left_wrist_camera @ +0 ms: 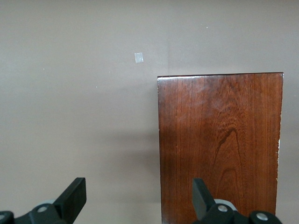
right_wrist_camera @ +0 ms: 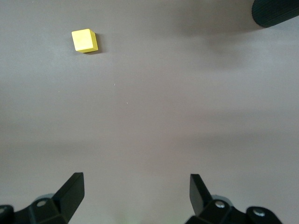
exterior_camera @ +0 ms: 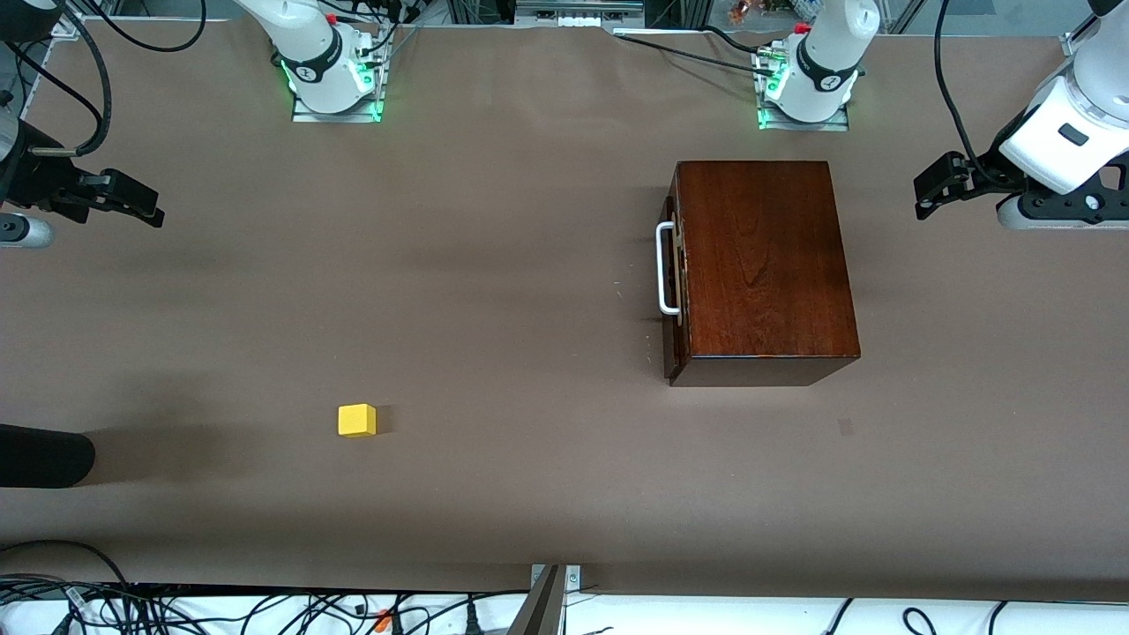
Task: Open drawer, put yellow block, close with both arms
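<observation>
Desk (exterior_camera: 494,291): flat matte grey-brown sheet, biggest thing here, runs off both side edges of front view; cables along its near edge.

Box (exterior_camera: 763,265): glossy mahogany-coloured wood w/ clear grain, rectangular, sits toward left arm's end of desk, near that arm's base. Left wrist view cuts its top (left_wrist_camera: 219,144) off at frame edge. Drawer (exterior_camera: 674,273) is shut, flush w/ the box; only a thin sliver of its dark front shows, facing the right arm's end. Handle (exterior_camera: 666,269): white U-shaped bar, smooth, standing off that front. Inside of drawer hidden.

Arms: white w/ grey joints, green-lit bases, both partly out of frame, both waiting at desk ends. Left tool (exterior_camera: 937,187) black, up over left arm's end of desk beside box; fingers spread wide, nothing between them (left_wrist_camera: 135,196). Right tool (exterior_camera: 132,201) black, over right arm's end; fingers likewise spread apart, empty (right_wrist_camera: 135,193).

Black rounded object (exterior_camera: 44,454) at right arm's end, cut off by frame, can't tell what it is.

Yellow block (exterior_camera: 356,421): small plain cube, on bare desk, well apart from box, nearer front camera than box, toward right arm's end; also in right wrist view (right_wrist_camera: 84,40).

Tiny pale square mark (left_wrist_camera: 138,57) on desk near box.
</observation>
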Controlling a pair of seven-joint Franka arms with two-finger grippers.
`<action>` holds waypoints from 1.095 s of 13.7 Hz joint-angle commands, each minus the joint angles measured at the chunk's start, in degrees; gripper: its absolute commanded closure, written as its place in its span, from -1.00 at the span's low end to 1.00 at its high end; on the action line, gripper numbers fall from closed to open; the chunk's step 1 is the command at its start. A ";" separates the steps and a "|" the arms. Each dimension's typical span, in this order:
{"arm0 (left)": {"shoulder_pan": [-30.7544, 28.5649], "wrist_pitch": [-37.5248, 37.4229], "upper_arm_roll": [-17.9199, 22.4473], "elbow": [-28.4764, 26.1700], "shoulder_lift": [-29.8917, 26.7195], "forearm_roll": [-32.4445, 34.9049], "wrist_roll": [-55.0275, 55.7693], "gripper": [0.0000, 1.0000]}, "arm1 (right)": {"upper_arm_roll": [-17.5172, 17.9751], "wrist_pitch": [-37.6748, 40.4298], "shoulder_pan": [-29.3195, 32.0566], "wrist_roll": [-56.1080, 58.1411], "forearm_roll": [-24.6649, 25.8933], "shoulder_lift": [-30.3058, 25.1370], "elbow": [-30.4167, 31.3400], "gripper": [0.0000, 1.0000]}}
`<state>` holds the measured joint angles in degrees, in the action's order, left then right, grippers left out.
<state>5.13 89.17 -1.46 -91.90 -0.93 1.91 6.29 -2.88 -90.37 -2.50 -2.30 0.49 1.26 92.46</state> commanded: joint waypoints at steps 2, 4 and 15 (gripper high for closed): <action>0.23 -1.37 -0.12 1.64 0.49 0.55 0.13 -1.00 | 0.24 0.55 0.21 0.54 0.38 0.15 -0.62 -1.00; 0.23 -1.37 -0.12 1.64 0.58 0.55 0.12 -1.00 | 0.24 0.55 0.21 0.54 0.38 0.15 -0.62 -1.00; 0.85 -1.37 -5.99 1.64 3.39 0.29 1.96 -1.00 | 0.24 0.55 0.21 0.54 0.38 0.15 -0.62 -1.00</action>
<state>5.42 88.93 -4.60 -91.90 0.24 1.88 6.52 -2.88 -90.37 -2.50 -2.29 0.49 1.26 92.46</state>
